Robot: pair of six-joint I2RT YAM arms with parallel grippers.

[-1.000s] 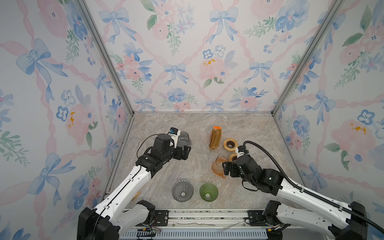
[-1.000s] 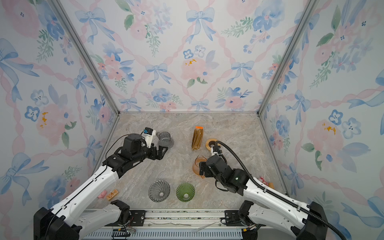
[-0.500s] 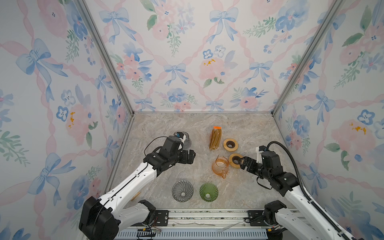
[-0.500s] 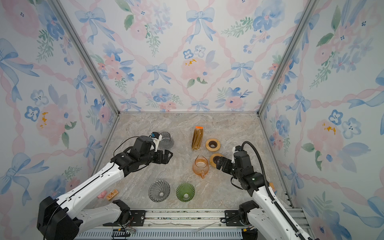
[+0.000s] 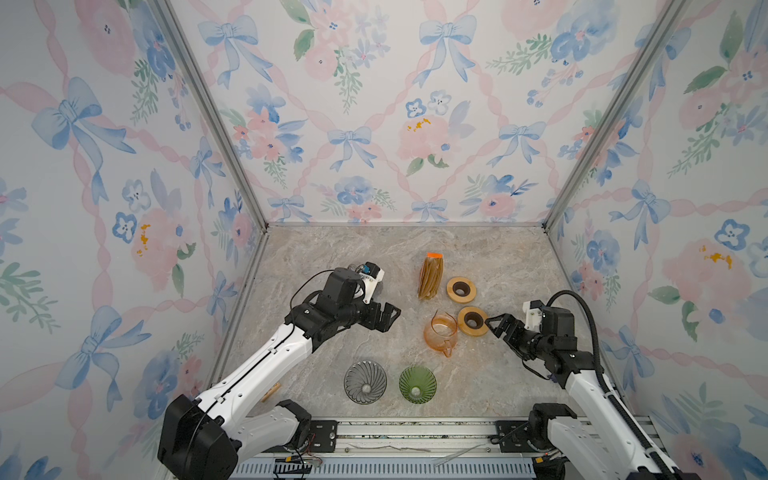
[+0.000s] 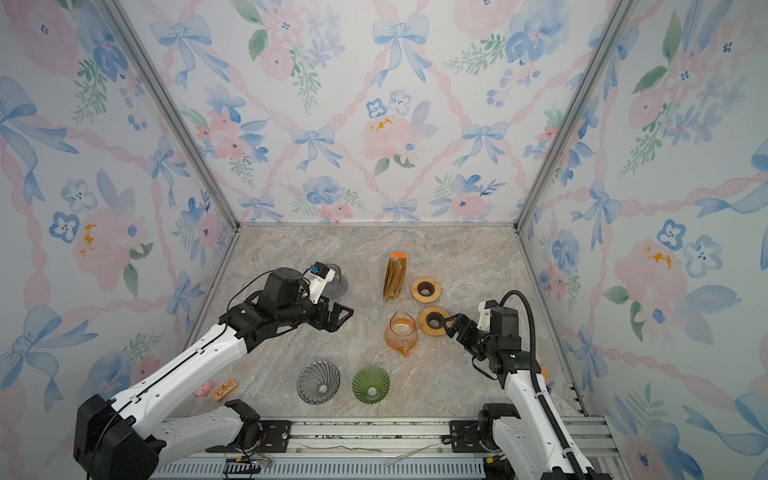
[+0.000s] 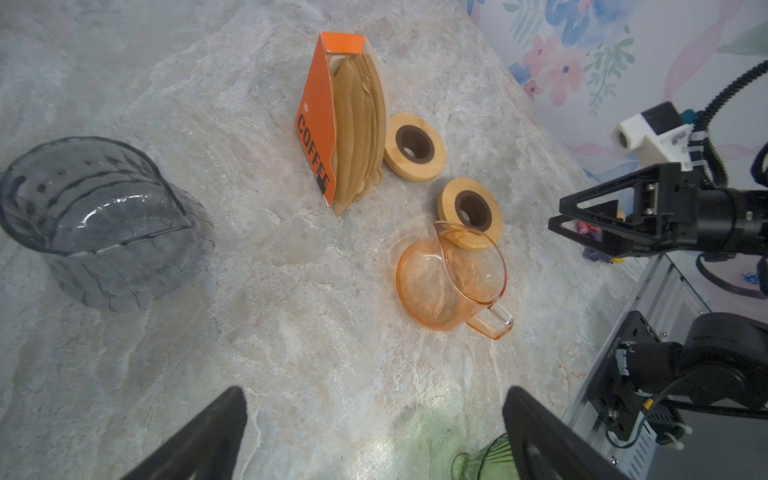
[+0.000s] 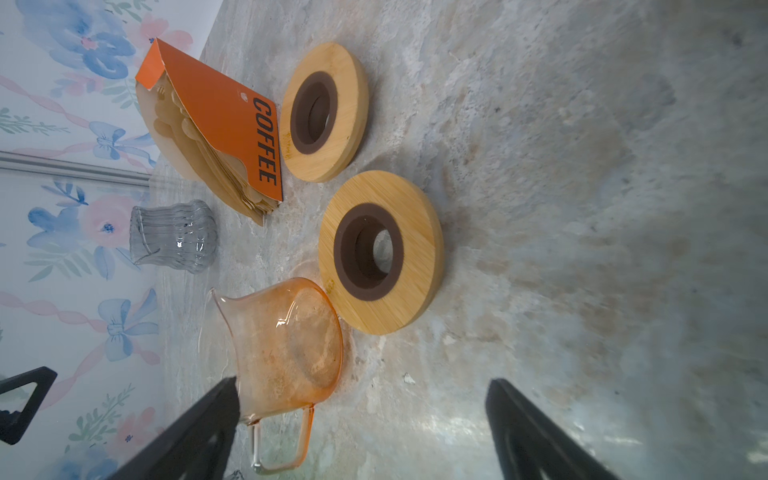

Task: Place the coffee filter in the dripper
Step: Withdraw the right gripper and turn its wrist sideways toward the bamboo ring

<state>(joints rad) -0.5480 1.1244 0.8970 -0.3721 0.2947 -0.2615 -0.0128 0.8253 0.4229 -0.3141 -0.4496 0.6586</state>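
Filters [image 5: 431, 282] stand in their pack [image 5: 434, 254], far-right of the left claw [image 5: 391, 318], far-left of the right claw [image 5: 492, 326]; both claws gape, empty.

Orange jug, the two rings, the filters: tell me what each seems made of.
Orange jug: likely tinted glass, glossy; see-through with sharp glints.
Rings: pale wood, maybe bamboo, matte, visible grain; dark brown inner liners, perhaps rubber or silicone.
Filters: unbleached brown paper, thin stacked sheets, matte.
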